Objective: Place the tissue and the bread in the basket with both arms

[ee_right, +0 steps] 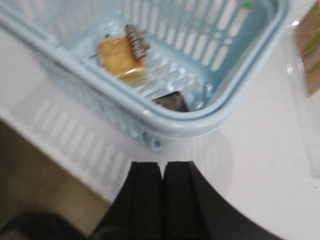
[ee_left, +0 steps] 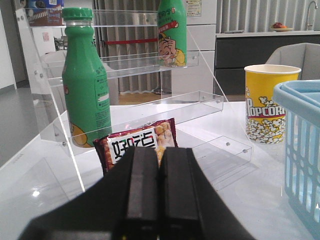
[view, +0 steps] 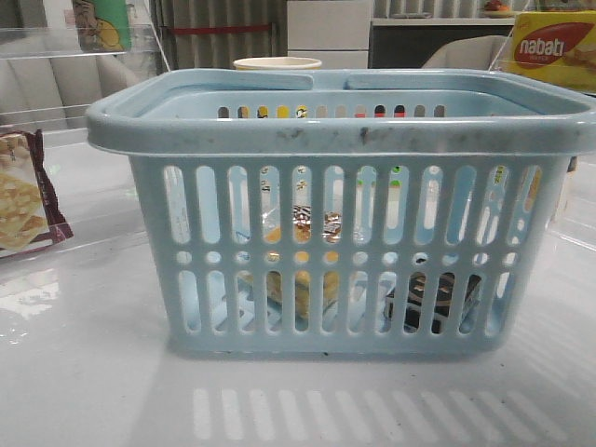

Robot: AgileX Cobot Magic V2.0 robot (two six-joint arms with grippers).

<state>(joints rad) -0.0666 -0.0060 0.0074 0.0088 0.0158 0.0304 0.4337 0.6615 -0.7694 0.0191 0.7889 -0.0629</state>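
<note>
The light-blue basket (view: pixel 345 140) stands in the middle of the table. Through its slots I see the bread (view: pixel 298 270) lying inside at the centre and the black tissue (view: pixel 433 300) on the floor to its right. The right wrist view looks down into the basket (ee_right: pixel 210 117): the bread (ee_right: pixel 119 56) and a corner of the tissue (ee_right: pixel 171 102) lie inside. My right gripper (ee_right: pixel 162 167) is shut and empty, above the table outside the basket's rim. My left gripper (ee_left: pixel 160 152) is shut and empty, left of the basket (ee_left: pixel 302 150). Neither gripper shows in the front view.
A maroon-edged cracker packet (ee_left: pixel 137 142) lies just beyond my left gripper, also at the front view's left edge (view: pixel 23 200). A green bottle (ee_left: pixel 85 85) stands on a clear acrylic shelf (ee_left: pixel 150 65). A popcorn cup (ee_left: pixel 267 102) stands behind the basket. A yellow nabati box (view: pixel 554 51) is at the far right.
</note>
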